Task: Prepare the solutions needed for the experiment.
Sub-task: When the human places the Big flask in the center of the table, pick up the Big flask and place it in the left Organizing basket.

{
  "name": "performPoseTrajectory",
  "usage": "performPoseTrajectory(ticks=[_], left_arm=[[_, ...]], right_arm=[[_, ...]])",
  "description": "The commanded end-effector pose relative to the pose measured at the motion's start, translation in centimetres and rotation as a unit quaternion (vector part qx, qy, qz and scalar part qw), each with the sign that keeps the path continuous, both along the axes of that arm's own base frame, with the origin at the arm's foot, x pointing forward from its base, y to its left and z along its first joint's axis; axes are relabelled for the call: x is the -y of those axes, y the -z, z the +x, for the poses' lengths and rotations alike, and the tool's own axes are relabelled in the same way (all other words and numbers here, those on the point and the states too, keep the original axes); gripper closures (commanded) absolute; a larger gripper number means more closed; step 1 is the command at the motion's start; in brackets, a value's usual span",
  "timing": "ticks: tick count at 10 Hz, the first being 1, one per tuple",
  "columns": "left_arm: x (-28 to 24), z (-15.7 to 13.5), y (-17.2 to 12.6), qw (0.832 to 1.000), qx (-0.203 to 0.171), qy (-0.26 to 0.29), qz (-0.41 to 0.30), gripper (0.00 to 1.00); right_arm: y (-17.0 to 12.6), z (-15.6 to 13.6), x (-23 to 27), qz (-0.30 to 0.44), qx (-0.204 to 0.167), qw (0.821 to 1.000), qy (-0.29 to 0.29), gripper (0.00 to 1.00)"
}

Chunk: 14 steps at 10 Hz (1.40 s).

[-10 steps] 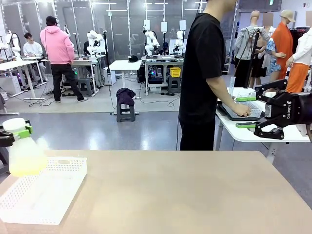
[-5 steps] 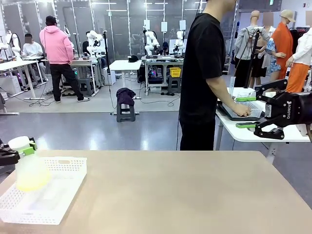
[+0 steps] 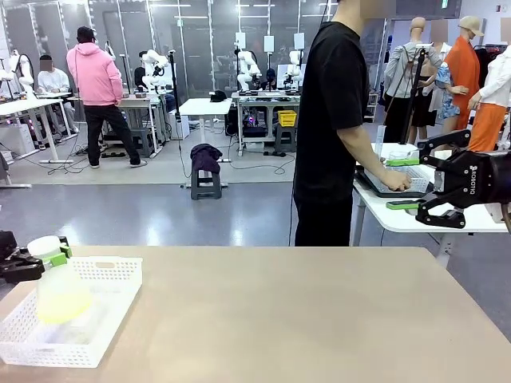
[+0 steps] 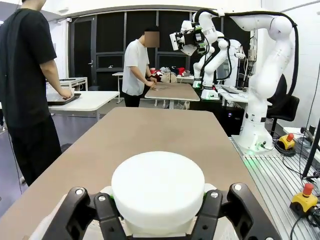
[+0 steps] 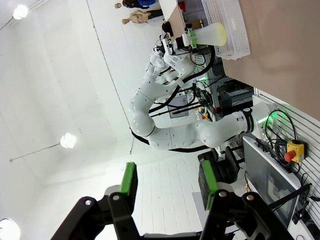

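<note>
A translucent flask (image 3: 61,292) with a white cap (image 3: 44,246) holds a pale yellow-green solution in its lower part. My left gripper (image 3: 36,262) is shut on its neck just under the cap, at the table's left edge. The flask's base is still held up over a white mesh basket (image 3: 120,267). In the left wrist view the cap (image 4: 157,186) sits between the fingers of the left gripper (image 4: 157,206). My right gripper (image 3: 404,183) hangs open and empty, high off the table's right side. In the right wrist view the right gripper (image 5: 167,184) shows daylight between its pads, with the flask (image 5: 212,34) far off.
The tan table (image 3: 287,319) is bare apart from the basket. A person in a black shirt (image 3: 331,120) stands beyond the far edge, turned to a side table (image 3: 399,219) with a hand at a dark tray. The basket (image 5: 232,25) lies at the table's far end in the right wrist view.
My left gripper has come down and a little to the right, bringing the flask from above the basket's left edge to lower over the basket. The right arm has not moved.
</note>
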<state>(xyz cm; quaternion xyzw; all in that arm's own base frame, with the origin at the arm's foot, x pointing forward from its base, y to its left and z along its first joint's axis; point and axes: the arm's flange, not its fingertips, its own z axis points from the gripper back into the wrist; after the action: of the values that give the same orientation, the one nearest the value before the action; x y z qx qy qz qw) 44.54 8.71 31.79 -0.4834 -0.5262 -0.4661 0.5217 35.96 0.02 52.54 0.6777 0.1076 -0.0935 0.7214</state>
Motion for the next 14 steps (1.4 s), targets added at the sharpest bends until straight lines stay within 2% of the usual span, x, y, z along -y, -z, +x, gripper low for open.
performPoseTrajectory(ticks=[1,5,10,11,12,13,14], left_arm=[[0.4,0.8,0.9,1.000,0.018,0.008,0.019,1.00],[1.7,1.5,3.2,0.999,0.018,-0.003,0.038,1.00],[2.1,1.5,4.7,0.999,0.016,0.016,0.041,1.00],[2.2,1.4,4.8,0.999,0.010,0.021,0.032,0.71],[2.1,1.3,4.9,0.999,0.009,0.021,0.033,0.56],[2.1,1.3,5.0,0.999,0.011,0.024,0.035,0.51],[2.1,1.2,5.1,0.999,0.012,0.026,0.036,0.36]], right_arm=[[-0.2,-0.1,0.0,0.004,0.004,1.000,0.000,0.37],[-0.2,-0.1,0.0,0.004,0.004,1.000,0.000,0.37],[-0.2,-0.1,0.0,0.004,0.004,1.000,0.000,0.37],[-0.2,-0.1,0.0,0.004,0.004,1.000,0.000,0.37],[-0.2,-0.1,0.0,0.004,0.004,1.000,0.000,0.37],[-0.2,-0.1,0.0,0.004,0.004,1.000,0.000,0.37],[-0.2,-0.1,0.0,0.004,0.004,1.000,0.000,0.37]])
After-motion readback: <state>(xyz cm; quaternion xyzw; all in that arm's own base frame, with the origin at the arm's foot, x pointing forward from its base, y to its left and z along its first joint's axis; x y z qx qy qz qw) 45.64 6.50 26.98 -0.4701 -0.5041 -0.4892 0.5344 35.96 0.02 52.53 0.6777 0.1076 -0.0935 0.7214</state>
